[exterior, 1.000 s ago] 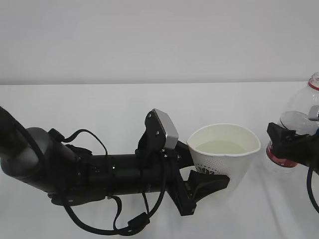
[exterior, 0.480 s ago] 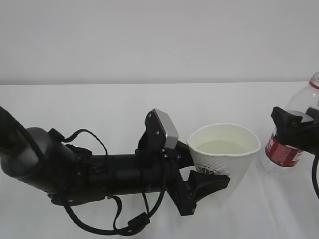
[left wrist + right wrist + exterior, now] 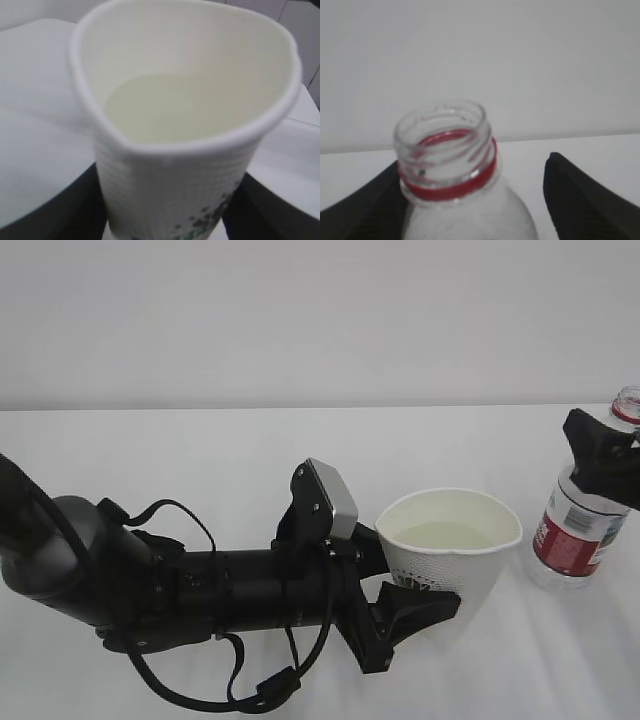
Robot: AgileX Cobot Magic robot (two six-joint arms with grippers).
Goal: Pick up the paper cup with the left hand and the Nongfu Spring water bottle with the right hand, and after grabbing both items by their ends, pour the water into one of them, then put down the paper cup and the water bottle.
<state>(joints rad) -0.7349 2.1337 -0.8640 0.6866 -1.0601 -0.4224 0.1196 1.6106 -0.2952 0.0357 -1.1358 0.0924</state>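
Note:
My left gripper is shut on the lower part of the paper cup, which it holds upright just over the table. In the left wrist view the paper cup fills the frame with its rim squeezed out of round, and black fingers press both sides. Water lies in the cup. The Nongfu Spring water bottle stands upright on the table at the right. My right gripper is open around its shoulder. In the right wrist view the uncapped bottle neck is near the left finger, clear of the right one.
The white table runs back to a plain pale wall. My bulky left arm with its loose cables lies low across the front left of the table. The bottle stands close to the right edge of the exterior view.
The bottle went from tilted in my right gripper to standing upright on the table. The right gripper has risen from the label to the bottle's shoulder. The left arm and cup have not moved.

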